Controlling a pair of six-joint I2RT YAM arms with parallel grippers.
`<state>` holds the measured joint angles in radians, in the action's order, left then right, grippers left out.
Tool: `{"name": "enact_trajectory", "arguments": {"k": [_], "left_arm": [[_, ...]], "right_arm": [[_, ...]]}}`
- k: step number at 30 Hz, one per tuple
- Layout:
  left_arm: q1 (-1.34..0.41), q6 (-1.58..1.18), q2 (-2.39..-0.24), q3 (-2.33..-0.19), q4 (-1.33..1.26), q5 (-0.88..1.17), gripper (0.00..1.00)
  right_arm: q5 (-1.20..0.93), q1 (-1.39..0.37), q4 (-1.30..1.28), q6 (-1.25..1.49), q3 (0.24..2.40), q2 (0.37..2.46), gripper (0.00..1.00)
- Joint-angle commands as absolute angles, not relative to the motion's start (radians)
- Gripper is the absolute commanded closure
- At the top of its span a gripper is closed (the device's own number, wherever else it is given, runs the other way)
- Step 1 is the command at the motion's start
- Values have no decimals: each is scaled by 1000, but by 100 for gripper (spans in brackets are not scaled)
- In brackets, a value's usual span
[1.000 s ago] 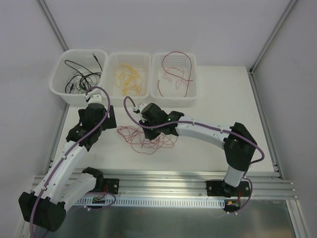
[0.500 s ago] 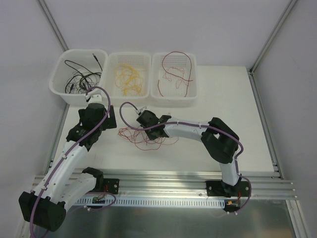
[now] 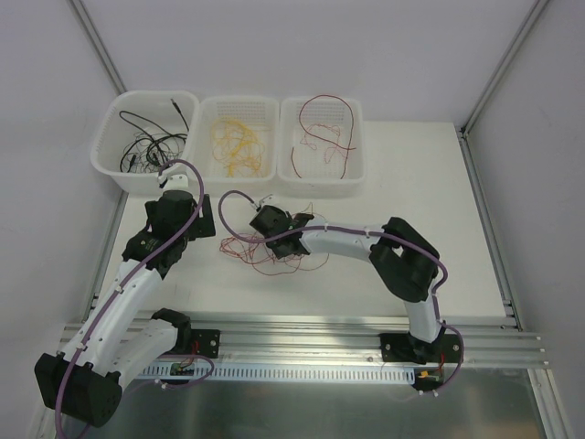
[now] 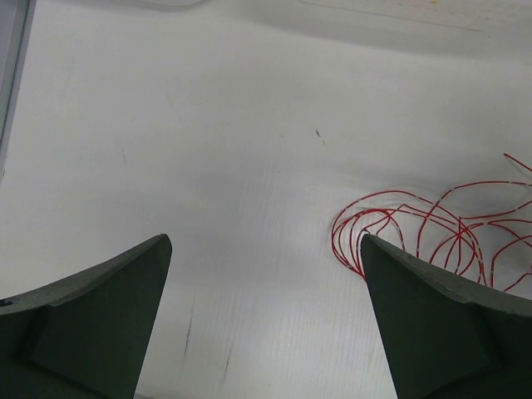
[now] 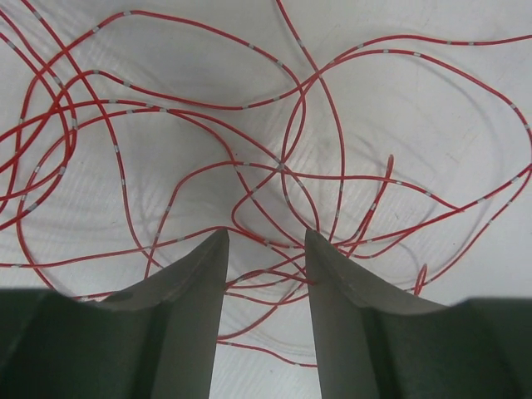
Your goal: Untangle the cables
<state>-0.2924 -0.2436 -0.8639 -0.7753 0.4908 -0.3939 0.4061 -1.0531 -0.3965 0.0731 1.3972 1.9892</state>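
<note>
You have a white table (image 3: 402,183) with three bins (image 3: 239,99) along its far edge. They hold sorted black wires (image 3: 151,146), yellow wires (image 3: 236,142) and red wires (image 3: 322,142). What is left to sort is the red tangle (image 3: 239,245), which lies loose on the table in front of the middle bin, between the two arms.

The right arm (image 3: 347,240) reaches left and low over it. In the wrist view the right gripper (image 5: 266,237) hangs just above the tangle (image 5: 283,166) with its jaws partly spread, several strands crossing the gap and nothing pinched. The left gripper (image 4: 266,249) is spread wide over bare table, with the tangle's edge (image 4: 399,224) off to its right.

Expect these wires to be nearly weightless, limp and springy. They will likely slip from a loose pinch and drag neighbouring loops along. Take one strand where it runs alone, at an outer loop or a free end such as the one right of the right gripper's jaws, not at the crossings in the middle.

Compared with a second ago, the right arm has folded its elbow in and dropped the gripper lower and further left. Its jaws, then pressed together, have parted. The tangle has barely shifted. The left arm has not moved.
</note>
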Motion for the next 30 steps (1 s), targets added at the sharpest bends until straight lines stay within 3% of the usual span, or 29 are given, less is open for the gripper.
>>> {"name": "enact_trajectory", "arguments": {"k": [1, 6, 10, 24, 30], "left_arm": [[-281, -233, -867, -776, 465, -377, 1], [-279, -235, -871, -778, 462, -371, 1], [-279, -233, -874, -778, 463, -364, 1], [-279, -225, -884, -779, 462, -350, 1], [-281, -222, -881, -781, 462, -348, 1]], "right_arm": [[492, -1075, -434, 37, 1460, 1947, 54], [552, -1081, -462, 17, 1482, 1942, 31], [557, -1066, -472, 24, 1486, 1962, 20], [244, -940, -322, 130, 1375, 1997, 18], [203, -930, -296, 137, 1347, 2019, 27]]}}
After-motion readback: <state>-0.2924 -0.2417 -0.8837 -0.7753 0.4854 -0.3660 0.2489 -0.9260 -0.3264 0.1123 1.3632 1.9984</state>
